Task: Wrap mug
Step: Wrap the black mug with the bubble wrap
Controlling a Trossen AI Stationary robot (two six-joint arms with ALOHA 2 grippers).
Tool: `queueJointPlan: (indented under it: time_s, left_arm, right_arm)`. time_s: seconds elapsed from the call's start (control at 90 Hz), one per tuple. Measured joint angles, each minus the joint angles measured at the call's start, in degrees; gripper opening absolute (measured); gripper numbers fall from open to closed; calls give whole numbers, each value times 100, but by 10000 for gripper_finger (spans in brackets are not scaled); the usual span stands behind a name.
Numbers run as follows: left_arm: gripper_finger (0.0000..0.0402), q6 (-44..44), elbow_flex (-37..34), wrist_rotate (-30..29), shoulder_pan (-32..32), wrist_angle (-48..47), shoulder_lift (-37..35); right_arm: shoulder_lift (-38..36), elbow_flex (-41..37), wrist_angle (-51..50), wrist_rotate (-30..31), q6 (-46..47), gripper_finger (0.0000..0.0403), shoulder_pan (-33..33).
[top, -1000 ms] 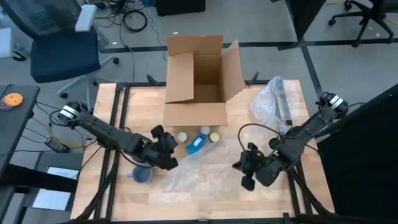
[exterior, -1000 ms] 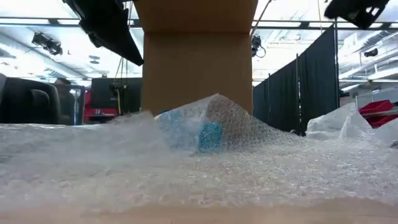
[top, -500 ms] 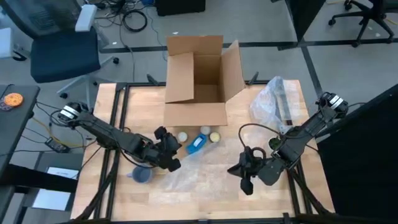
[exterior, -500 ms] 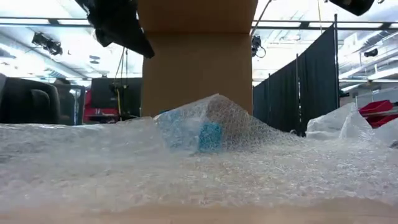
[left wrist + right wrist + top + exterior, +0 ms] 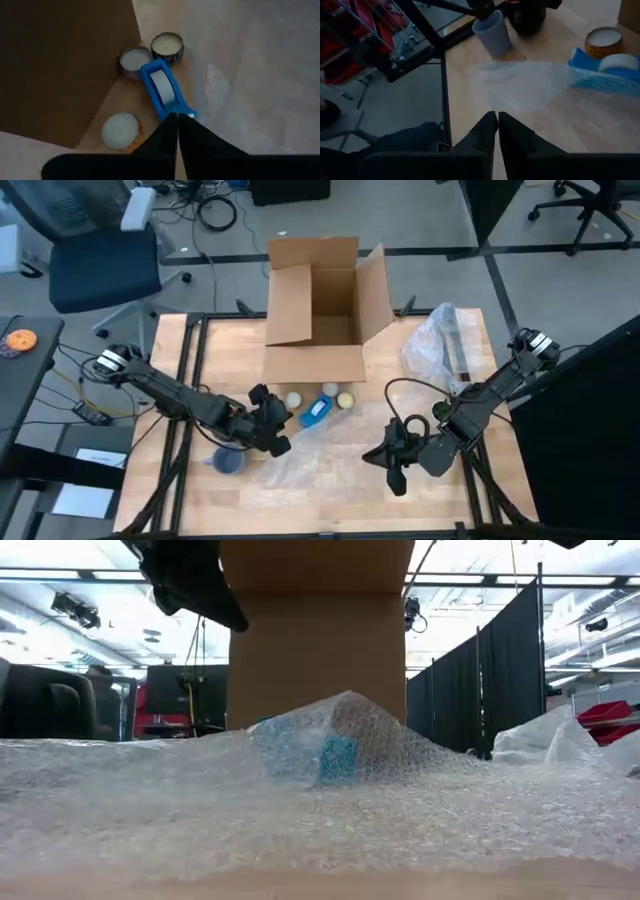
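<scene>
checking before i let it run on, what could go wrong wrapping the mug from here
The mug stands off the bubble wrap, beside the left tool; a careless sweep might tip it. The blue tape dispenser and candles crowd the wrap's far edge, so pulling the sheet could drag them. The right tool is shut and holds nothing.

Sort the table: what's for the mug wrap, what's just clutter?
For the job:
- blue-grey mug, by the left gripper
- bubble wrap sheet, flat mid-table
- blue tape dispenser, probably

Lying about:
- three candle tins near the dispenser
- open cardboard box at the back
- crumpled plastic bag, back right
</scene>
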Motion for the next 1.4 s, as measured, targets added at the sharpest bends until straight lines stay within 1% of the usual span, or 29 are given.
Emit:
queueJointPlan:
  time_s: [0.378, 0.5, 0.7, 0.778, 0.911, 0.989, 1.089, 1.233, 1.4]
  left_arm:
    - [0, -15, 1, 8, 3, 60, 0]
    - [0, -17, 3, 9, 3, 283, 0]
    - [0, -21, 3, 20, 3, 914, 0]
    - [0, -22, 3, 20, 3, 1222, 0]
    - [0, -22, 5, 20, 3, 1748, 0]
    - [0, -22, 5, 20, 3, 2102, 0]
    - [0, -23, 5, 19, 3, 2488, 0]
    - [0, -22, 5, 17, 3, 3017, 0]
    - [0, -22, 5, 17, 3, 3472, 0]
  right_arm:
    - [2, 0, 7, 1, -2, 2, 0]
    - [4, 0, 283, 213, -493, 1, -97]
    - [4, 0, 573, 98, -595, 2, -186]
    - [4, 0, 676, 146, -618, 2, -197]
    - [4, 0, 730, 193, -1117, 1, -311]
    - [4, 0, 736, 177, -1212, 1, -328]
    - [4, 0, 764, 143, -1168, 2, -321]
    - [2, 0, 1161, 244, -533, 1, -369]
    - [0, 0, 1363, 186, -495, 2, -365]
